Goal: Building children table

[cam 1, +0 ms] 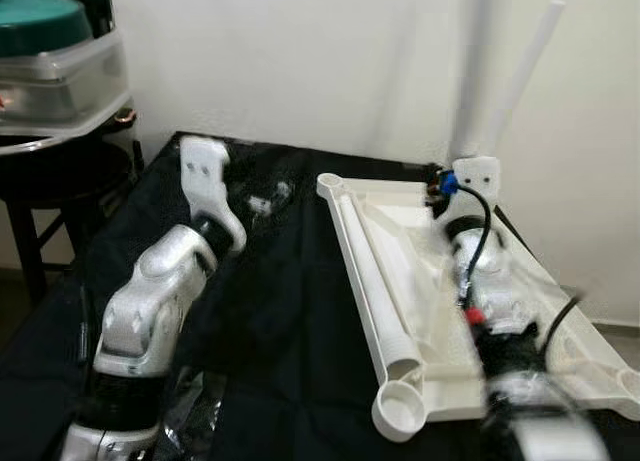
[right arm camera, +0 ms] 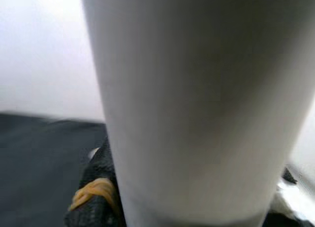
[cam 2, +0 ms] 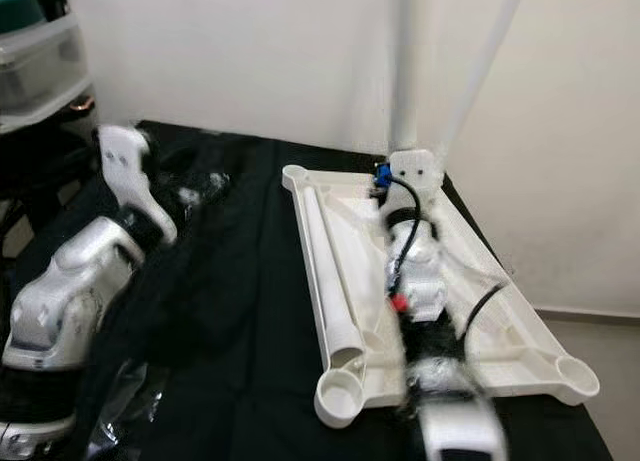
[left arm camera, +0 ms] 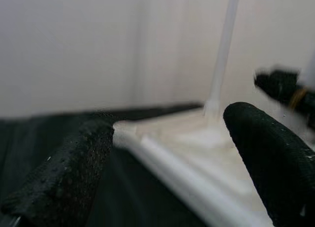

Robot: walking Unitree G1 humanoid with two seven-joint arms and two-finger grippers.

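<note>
A white table top [cam 1: 392,193] lies upside down on a black cloth [cam 1: 280,321]. One white leg [cam 1: 378,281] lies flat along its left edge, ending near the round corner socket [cam 1: 400,407]. My right gripper holds one leg upright in the air, and at the far end a second leg [cam 2: 481,71] leans to the right. My right arm [cam 2: 415,261] reaches over the top with the upright leg. In the right wrist view that leg [right arm camera: 197,104] is very close, with a black finger [right arm camera: 96,197] against its side. My left gripper [left arm camera: 172,121] is open and empty, left of the table top's far corner [left arm camera: 123,131].
A dark stool [cam 1: 40,196] at the far left carries clear plastic boxes with a teal lid [cam 1: 40,26]. Small clear bags [cam 1: 268,199] lie on the cloth behind my left arm [cam 1: 160,291]. A white wall stands close behind the table.
</note>
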